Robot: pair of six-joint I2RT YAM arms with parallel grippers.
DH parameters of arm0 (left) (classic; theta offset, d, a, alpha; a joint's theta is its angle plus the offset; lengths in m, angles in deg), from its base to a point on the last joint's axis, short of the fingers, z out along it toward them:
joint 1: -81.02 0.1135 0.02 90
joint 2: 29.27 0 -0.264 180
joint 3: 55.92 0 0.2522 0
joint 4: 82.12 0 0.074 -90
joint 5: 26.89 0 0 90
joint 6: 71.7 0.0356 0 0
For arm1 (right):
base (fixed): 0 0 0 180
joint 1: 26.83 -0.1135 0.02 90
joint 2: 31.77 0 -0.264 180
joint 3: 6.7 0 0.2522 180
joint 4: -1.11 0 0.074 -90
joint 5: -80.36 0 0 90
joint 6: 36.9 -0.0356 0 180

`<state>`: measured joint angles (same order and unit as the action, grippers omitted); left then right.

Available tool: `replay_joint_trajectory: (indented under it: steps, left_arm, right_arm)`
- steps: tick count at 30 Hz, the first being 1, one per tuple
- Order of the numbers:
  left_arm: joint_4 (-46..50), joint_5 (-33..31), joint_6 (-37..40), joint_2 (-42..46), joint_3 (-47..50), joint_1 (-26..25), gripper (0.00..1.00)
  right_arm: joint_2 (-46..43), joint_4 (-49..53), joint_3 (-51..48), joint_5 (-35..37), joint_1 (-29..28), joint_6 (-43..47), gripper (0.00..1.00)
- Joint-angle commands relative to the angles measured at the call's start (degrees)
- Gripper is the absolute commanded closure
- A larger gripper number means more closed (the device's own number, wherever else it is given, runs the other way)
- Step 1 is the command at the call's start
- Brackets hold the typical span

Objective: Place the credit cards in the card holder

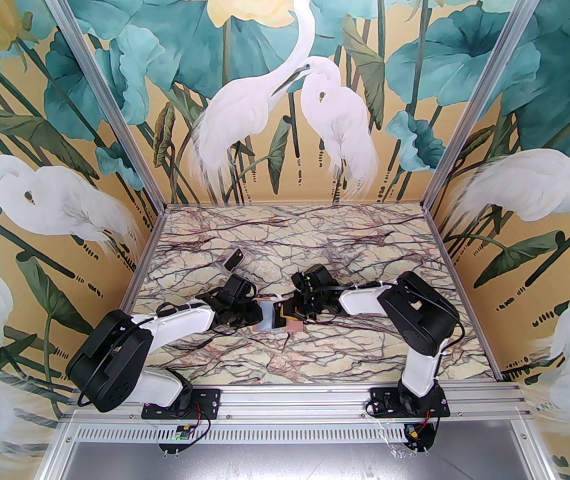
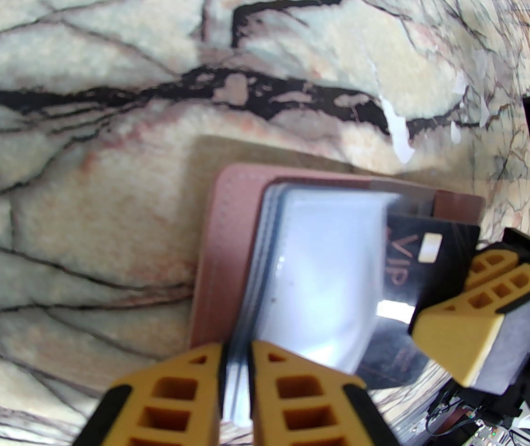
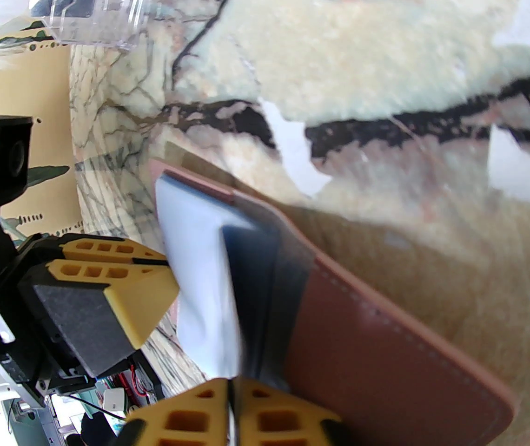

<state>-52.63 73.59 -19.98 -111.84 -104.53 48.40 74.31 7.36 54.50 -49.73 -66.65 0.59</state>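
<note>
**Both Sides Clamped**

Top: the card holder [image 1: 296, 327] lies open, centre frame. Left wrist: the left gripper [image 2: 236, 346] clamps its clear sleeves [image 2: 311, 272], bottom centre. Right wrist: the right gripper [image 3: 231, 388] pinches the black credit card [image 3: 251, 272], bottom edge.

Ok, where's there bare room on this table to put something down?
Bare marble on the table: the far strip along the back wall, and the near strip between card holder and arm bases. Crowded: the centre, where left hand and right hand meet, clear box just beyond, leftward.
</note>
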Motion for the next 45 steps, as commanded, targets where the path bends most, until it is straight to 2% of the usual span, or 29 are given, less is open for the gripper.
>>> replay_joint_trajectory:
  steps: [1, 3, 7, 17, 28, 37, 45]
  left_arm:
    - [2.3, 0.1, 0.1, -3.4, 2.9, -0.2, 0.82]
    - [2.4, 0.1, 0.1, -3.3, 3.0, -0.2, 0.82]
    - [2.3, 0.1, 0.1, -3.3, 3.0, -0.2, 0.82]
    - [2.3, 0.1, 0.3, -3.8, 2.9, -0.2, 0.82]
    - [2.0, 0.4, 0.4, -4.2, 2.8, -0.2, 0.83]
    - [1.6, 0.4, 0.3, -4.6, 2.9, -0.2, 0.83]
    - [1.6, 0.5, 0.4, -4.6, 3.0, -0.2, 0.83]
  right_arm:
    - [0.5, 4.4, 1.4, 2.1, -0.4, 1.3, 0.71]
    - [0.3, 5.9, 2.0, 2.4, -0.4, 2.1, 0.64]
    - [-0.8, 8.2, 2.7, 3.1, -0.4, 3.1, 0.56]
    - [-4.3, 17.1, 5.0, 7.9, -0.4, 6.4, 0.47]
    - [-3.4, 20.2, 6.5, 12.2, -0.4, 6.8, 0.69]
    - [-2.1, 20.5, 7.0, 13.1, -0.4, 6.8, 0.92]
    - [-0.7, 19.6, 7.0, 12.6, -0.4, 6.4, 1.0]
